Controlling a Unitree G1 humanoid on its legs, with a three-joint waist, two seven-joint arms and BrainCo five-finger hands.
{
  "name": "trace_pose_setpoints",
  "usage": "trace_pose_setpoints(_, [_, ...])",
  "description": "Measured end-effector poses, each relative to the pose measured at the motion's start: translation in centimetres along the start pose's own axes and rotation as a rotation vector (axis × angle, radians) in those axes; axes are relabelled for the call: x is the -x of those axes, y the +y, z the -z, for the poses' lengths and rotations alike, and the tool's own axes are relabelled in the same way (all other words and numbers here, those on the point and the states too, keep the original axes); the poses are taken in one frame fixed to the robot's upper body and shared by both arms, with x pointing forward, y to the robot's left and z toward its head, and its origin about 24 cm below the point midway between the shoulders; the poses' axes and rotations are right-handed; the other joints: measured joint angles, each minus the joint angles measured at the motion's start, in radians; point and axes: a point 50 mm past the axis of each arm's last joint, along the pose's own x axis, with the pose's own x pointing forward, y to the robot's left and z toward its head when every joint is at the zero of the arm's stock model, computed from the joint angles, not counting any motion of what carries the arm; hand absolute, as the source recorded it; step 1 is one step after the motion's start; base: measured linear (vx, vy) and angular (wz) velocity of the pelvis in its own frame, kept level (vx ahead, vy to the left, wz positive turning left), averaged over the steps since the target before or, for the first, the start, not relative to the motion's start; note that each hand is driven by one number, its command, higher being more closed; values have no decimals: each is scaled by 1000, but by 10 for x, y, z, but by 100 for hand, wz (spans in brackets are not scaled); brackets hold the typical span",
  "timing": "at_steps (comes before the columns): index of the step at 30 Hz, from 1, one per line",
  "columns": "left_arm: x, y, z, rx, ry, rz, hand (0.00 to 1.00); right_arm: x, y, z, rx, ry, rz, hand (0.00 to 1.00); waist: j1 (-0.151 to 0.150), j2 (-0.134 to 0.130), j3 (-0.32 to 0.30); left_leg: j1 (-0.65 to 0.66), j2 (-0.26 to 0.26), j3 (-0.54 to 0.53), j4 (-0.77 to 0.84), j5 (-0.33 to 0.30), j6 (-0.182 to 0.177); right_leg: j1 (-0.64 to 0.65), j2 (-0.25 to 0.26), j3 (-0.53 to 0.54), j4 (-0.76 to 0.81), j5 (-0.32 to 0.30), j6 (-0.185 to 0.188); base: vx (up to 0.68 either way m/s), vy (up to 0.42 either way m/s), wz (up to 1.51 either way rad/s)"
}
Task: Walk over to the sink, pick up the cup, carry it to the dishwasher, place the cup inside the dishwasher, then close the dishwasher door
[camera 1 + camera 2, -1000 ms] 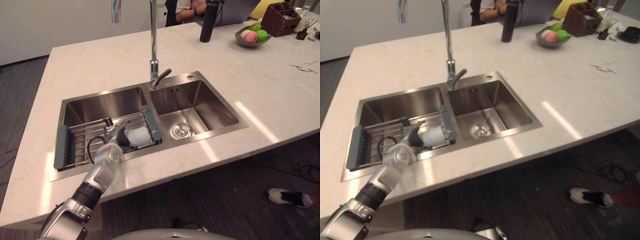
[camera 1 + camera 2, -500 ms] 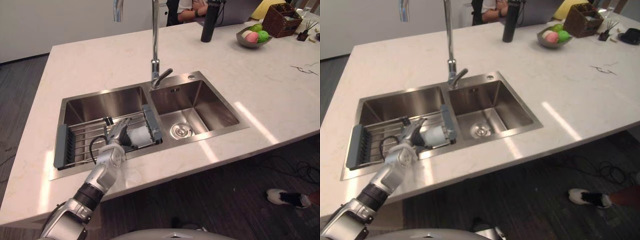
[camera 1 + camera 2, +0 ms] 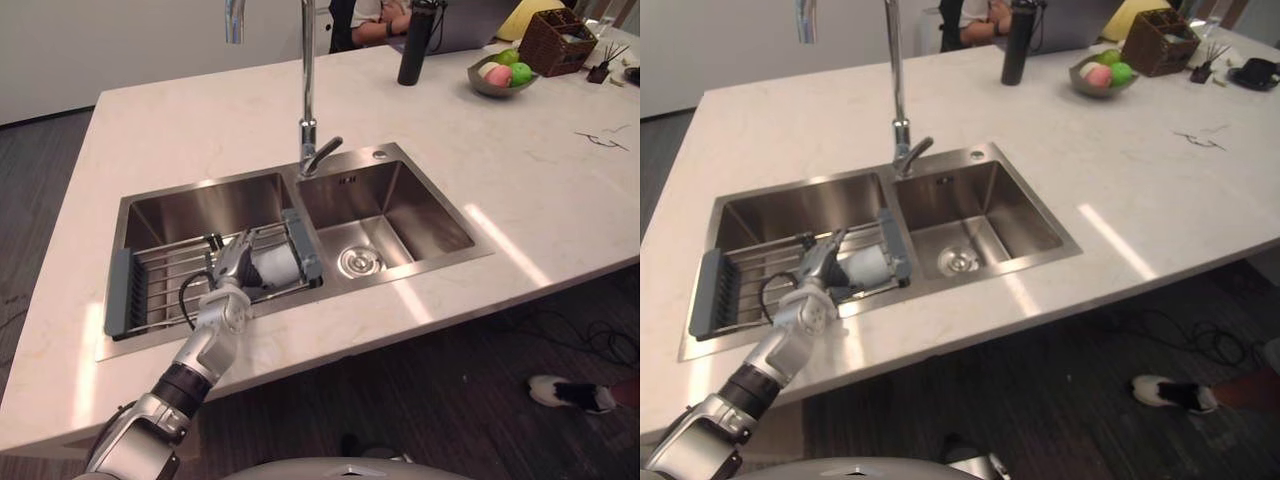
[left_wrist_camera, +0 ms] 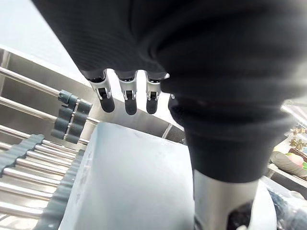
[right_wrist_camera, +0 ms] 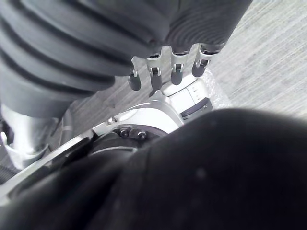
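Observation:
A pale grey cup (image 3: 277,268) lies on its side at the right end of the wire drying rack (image 3: 150,290), which spans the left basin of the steel sink (image 3: 400,215). My left hand (image 3: 231,272) reaches in from the counter's near edge and rests against the cup's left side. In the left wrist view its fingers (image 4: 125,98) stretch straight over the cup (image 4: 129,182) and the thumb lies alongside it, so the hand is open. In the right wrist view my right hand (image 5: 175,72) hangs low with relaxed fingers, holding nothing.
A tall faucet (image 3: 307,100) rises behind the divider between the basins. At the far end of the counter stand a dark bottle (image 3: 413,45), a fruit bowl (image 3: 503,75) and a wicker basket (image 3: 560,35). A person (image 3: 375,15) sits beyond it. A person's shoe (image 3: 570,392) is on the floor at right.
My left hand has slid a little further onto the rack, and its fingers now reach over the cup. The camera has shifted slightly. The cup has not moved.

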Motion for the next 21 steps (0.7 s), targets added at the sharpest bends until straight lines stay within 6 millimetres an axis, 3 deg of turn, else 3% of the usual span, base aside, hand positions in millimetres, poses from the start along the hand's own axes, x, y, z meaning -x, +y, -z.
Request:
trace_pose_setpoints(8, [0,-4,-4,9,-12,41,0,0,0,0,0,-2,0,0,0,0,0,5,5,9,0,-3,-4,0,4,4,8,-6,-1,0,0,0])
trace_pose_setpoints(21, [-3,-14,-13,-146,-45,225,0,1,-4,-2,-1,-4,2,0,-8,18,1,9,6,1,0,-8,-11,-9,4,1,36,-29,-1,0,-1,0])
